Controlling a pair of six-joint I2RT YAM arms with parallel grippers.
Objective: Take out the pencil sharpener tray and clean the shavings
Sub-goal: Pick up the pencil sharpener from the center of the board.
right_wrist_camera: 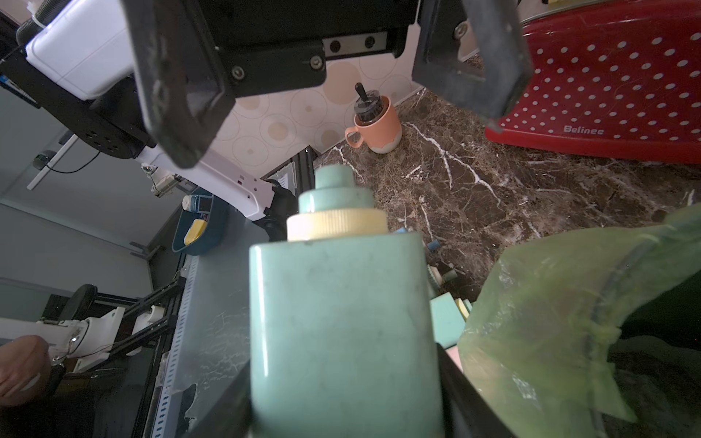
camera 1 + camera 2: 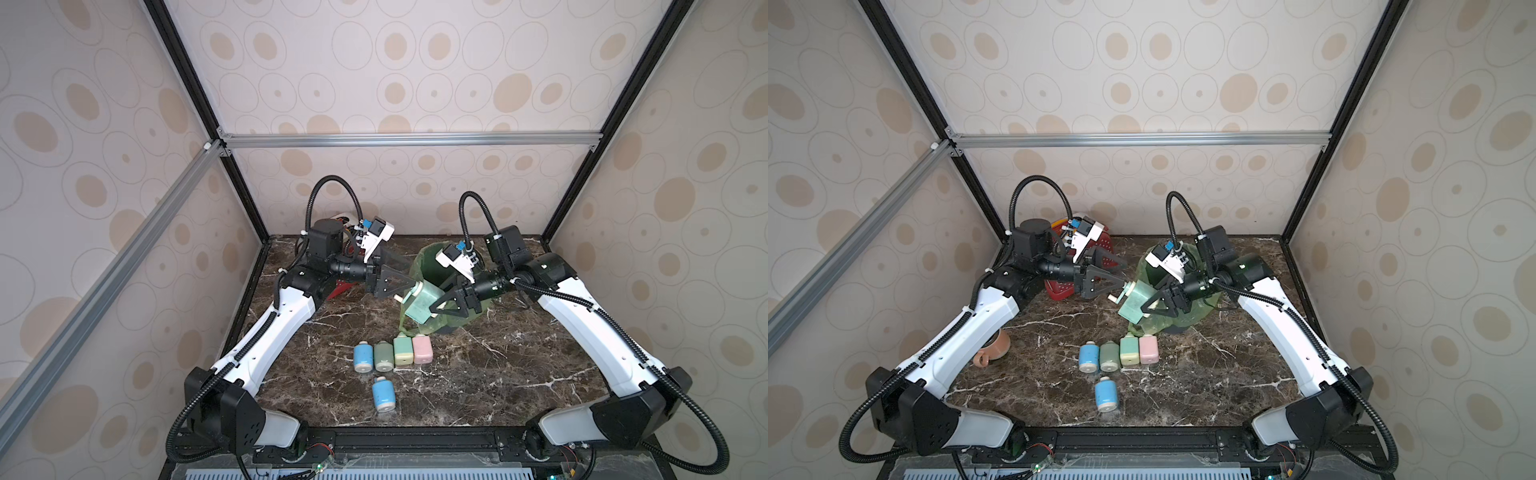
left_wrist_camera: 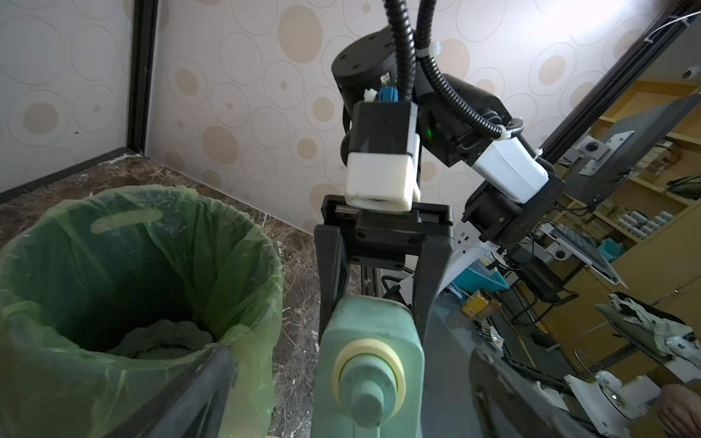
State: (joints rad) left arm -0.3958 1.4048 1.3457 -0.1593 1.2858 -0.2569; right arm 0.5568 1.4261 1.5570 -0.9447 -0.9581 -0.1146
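My right gripper is shut on the body of a mint-green pencil sharpener, holding it tilted over the near rim of the green-bagged bin. The sharpener's cream collar and crank knob point at my left gripper, which is wide open with its fingers either side of that end, apart from it. The tray does not show as a separate part, and the shavings are hidden.
Several small sharpeners lie on the marble: a row from blue to pink, and another blue one nearer the front. A red dotted basket stands behind my left arm, with an orange mug at the left.
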